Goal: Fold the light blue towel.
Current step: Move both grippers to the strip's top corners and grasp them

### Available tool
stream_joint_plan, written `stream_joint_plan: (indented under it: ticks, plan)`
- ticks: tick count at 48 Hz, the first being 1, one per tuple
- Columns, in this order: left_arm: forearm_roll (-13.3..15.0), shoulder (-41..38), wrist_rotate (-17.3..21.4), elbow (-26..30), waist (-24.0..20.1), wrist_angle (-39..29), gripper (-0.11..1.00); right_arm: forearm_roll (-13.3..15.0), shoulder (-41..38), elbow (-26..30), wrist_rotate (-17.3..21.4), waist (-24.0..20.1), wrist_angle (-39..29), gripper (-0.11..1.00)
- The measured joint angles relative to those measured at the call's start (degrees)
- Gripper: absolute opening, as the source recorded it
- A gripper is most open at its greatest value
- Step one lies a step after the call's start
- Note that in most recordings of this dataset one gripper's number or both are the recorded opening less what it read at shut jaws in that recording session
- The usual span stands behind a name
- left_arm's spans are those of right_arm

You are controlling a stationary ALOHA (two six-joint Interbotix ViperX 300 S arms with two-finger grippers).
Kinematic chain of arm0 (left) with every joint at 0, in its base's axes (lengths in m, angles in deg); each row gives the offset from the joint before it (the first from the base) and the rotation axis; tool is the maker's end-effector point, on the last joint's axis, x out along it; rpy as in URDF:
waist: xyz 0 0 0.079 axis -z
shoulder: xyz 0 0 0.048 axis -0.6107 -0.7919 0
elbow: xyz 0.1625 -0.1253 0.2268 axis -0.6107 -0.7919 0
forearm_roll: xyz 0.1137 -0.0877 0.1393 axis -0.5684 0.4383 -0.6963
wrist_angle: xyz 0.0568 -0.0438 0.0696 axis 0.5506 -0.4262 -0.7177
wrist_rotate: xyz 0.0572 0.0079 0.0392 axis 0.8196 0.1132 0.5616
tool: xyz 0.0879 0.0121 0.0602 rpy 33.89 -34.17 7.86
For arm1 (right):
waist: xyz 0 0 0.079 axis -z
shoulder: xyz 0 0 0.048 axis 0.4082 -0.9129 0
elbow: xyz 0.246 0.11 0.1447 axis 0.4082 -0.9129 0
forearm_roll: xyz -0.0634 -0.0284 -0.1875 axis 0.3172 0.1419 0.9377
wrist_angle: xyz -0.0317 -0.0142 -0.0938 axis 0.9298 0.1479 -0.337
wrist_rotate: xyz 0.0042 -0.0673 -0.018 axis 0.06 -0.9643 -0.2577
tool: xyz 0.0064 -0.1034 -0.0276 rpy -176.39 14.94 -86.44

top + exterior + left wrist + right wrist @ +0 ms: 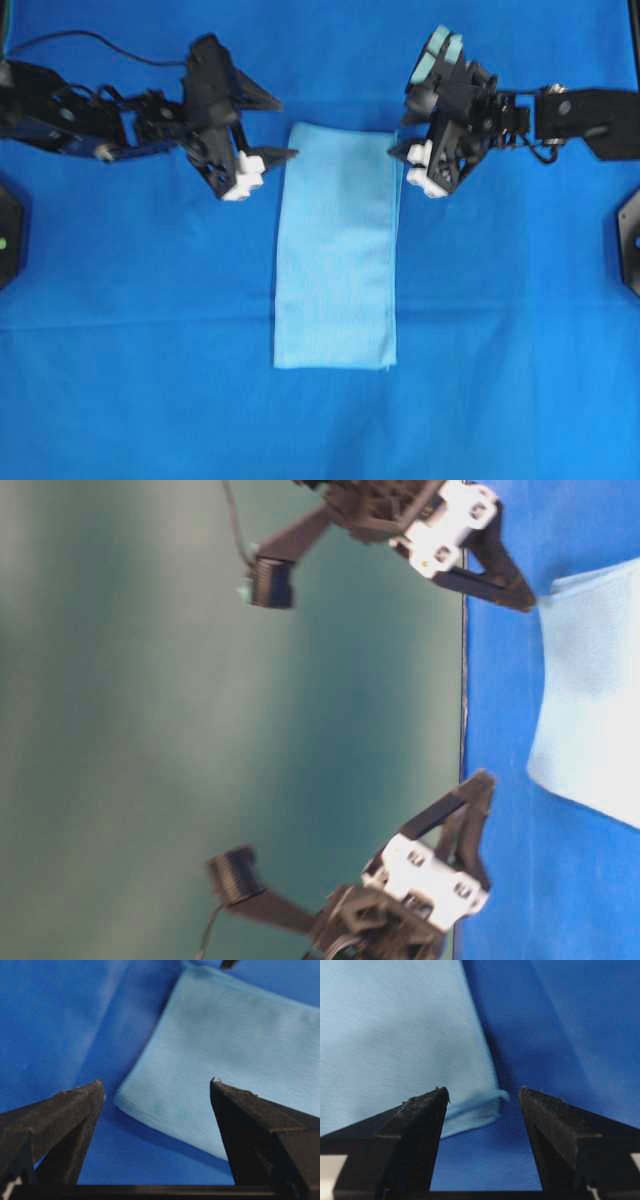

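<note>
Overhead view: the light blue towel [336, 247] lies as a tall folded rectangle; left end effector [268, 128] and right end effector [404, 122] gape empty; table-level view blurs it.

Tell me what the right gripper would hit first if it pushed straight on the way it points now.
Most likely the near corner of the light blue towel: the right gripper is open and that corner lies between its fingertips in the wrist view. Depth is unclear, so one finger may touch the blue table covering first.

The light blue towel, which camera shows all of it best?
The overhead view: the whole light blue towel lies there as a long rectangle on the blue table covering, every edge visible. The table-level view catches only one end, and each wrist view shows just a corner between open jaws.
</note>
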Motion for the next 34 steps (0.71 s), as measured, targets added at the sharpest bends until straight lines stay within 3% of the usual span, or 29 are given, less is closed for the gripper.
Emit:
stream_joint_plan:
  ticks: [12, 15, 18, 21, 24, 29, 34]
  plan:
    - [0.0, -7.91, 0.0, 3.34, -2.64, 1.49, 0.77, -0.44, -2.81, 0.09, 0.09, 1.14, 0.26, 0.61]
    - [0.0, -9.32, 0.0, 3.78, -3.16, 1.58, 0.69, -0.44, -2.81, 0.0, 0.09, 1.23, 0.18, 0.59]
    - [0.09, -10.46, 0.0, 4.13, -3.43, 1.58, 0.54, -0.44, -2.9, 0.09, 0.09, 1.14, 0.18, 0.56]
    - [0.0, -11.34, 0.0, 4.48, -3.43, 1.58, 0.4, -0.44, -2.99, 0.09, 0.09, 1.14, 0.18, 0.46]
    - [0.0, -12.13, 0.0, 4.83, -3.25, 1.67, 0.26, -0.44, -3.43, 0.0, 0.18, 0.97, 0.26, 0.3]
    - [0.0, -13.36, 0.0, 5.19, -2.64, 2.2, 0.12, -0.35, -4.48, 0.09, 0.09, 0.53, 0.44, 0.04]
    - [0.0, -13.71, 0.0, 5.36, -2.29, 2.2, 0.09, -0.26, -5.1, 0.18, 0.09, 0.09, 0.7, 0.03]
